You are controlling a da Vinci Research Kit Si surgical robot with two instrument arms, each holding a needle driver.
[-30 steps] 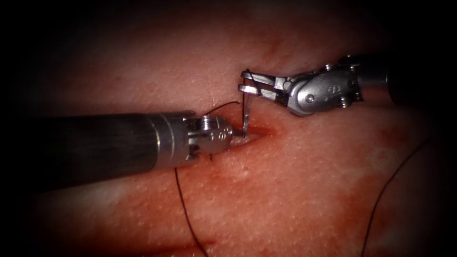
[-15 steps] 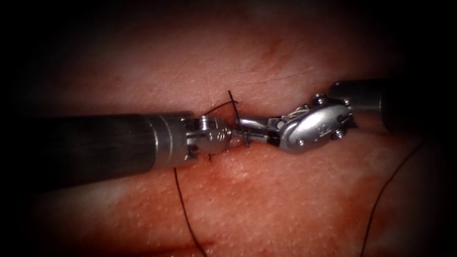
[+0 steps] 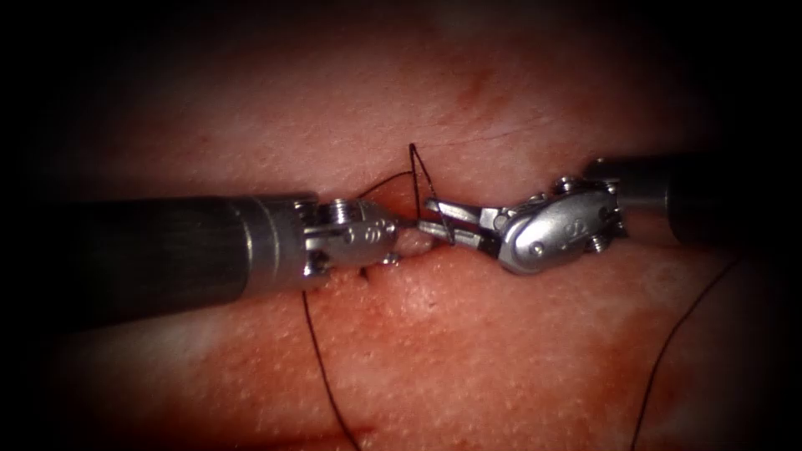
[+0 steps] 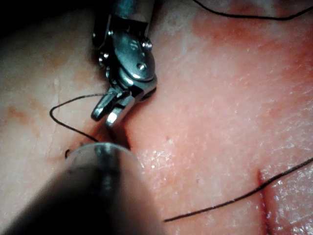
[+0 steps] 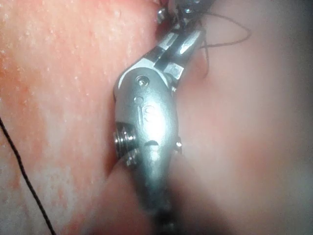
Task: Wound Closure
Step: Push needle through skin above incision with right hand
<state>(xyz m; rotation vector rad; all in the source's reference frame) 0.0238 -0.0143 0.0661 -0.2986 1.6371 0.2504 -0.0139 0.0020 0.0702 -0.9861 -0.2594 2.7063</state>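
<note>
The cut runs across the middle of the tissue. My right tool comes in from the right with its jaws at the cut, parted and looped with thread. The needle is not in view. Dark thread rises in a narrow loop just above those jaws. My left tool lies level from the left, its thin jaws shut on the tissue at the cut's left lip, tip to tip with the right tool. The left wrist view has the right tool at the cut; the right wrist view has its jaws on it.
One strand of thread hangs down from under the left tool's wrist. Another strand curves along the far right. Red fluid stains the tissue below and right of the cut. The left shaft is close in the left wrist view.
The right tool swung down and left from above the cut and turned its wrist. The left tool drew back slightly to the left.
</note>
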